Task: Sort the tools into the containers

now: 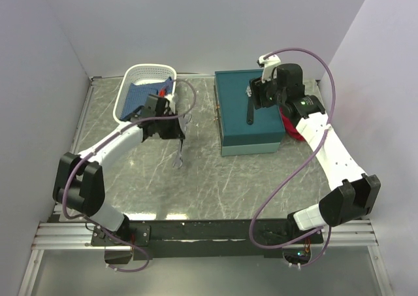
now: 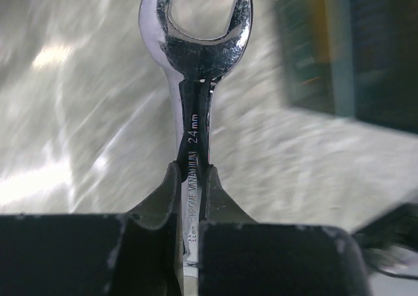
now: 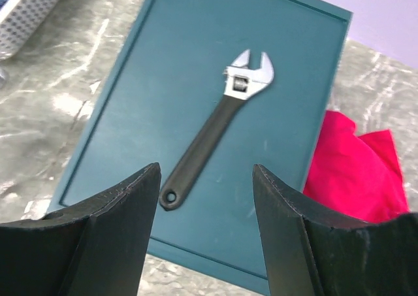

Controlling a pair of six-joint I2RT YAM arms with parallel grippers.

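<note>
My left gripper [image 1: 177, 127] is shut on a silver open-ended spanner [image 1: 179, 149], gripped by its shank. In the left wrist view the fingers [image 2: 160, 198] pinch the spanner [image 2: 196, 48], whose open end points away over the grey table. A teal lidded box [image 1: 235, 123] stands with its lid closed at centre right. On the lid lies a dark-handled adjustable wrench [image 1: 251, 106]. My right gripper [image 1: 258, 93] hovers open above it. In the right wrist view the wrench [image 3: 215, 132] lies diagonally on the box [image 3: 163, 80], beyond the gripper [image 3: 206, 168], untouched.
A white perforated basket [image 1: 124, 100] stands at the back left, with a blue cloth [image 1: 140, 93] inside. A red cloth [image 3: 353, 172] lies on the table against the right side of the box. Grey walls close in the table at the left, back and right.
</note>
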